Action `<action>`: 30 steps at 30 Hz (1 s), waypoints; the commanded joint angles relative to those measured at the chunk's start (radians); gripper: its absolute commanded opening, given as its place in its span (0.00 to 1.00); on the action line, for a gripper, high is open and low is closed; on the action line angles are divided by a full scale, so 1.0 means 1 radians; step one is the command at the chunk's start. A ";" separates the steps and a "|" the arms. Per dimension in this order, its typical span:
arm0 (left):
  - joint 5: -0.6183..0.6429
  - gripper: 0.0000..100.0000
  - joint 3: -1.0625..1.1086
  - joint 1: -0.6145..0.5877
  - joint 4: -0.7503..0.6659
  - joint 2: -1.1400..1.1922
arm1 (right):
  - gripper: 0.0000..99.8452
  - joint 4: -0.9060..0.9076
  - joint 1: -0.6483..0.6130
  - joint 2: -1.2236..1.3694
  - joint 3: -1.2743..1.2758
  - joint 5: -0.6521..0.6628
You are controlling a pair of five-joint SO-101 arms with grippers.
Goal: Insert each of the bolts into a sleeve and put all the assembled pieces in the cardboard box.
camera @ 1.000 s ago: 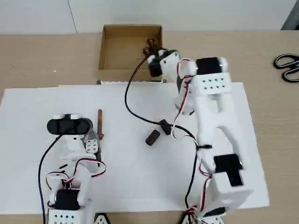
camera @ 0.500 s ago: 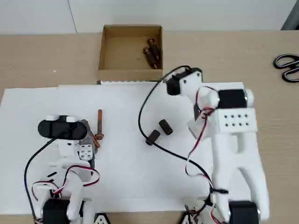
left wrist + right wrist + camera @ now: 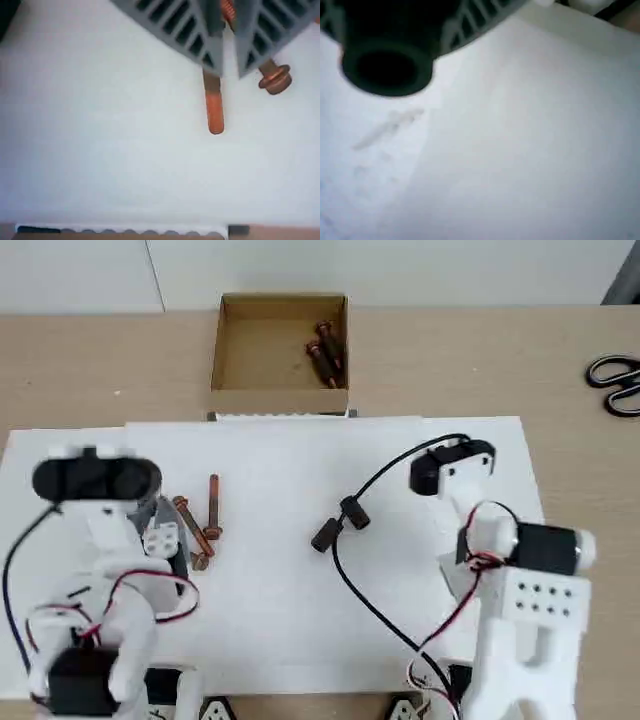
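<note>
The left gripper is empty above the bolts on the paper sheet. A bolt should be lifted level and lined up with the bore of a sleeve.

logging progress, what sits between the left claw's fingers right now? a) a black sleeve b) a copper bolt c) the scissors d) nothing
d: in the left wrist view nothing sits between the fingers of the left claw.
</note>
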 commanded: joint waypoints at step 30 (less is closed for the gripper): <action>0.523 0.01 -0.545 -0.003 0.190 1.158 | 0.00 -0.007 0.229 -0.053 0.002 -0.006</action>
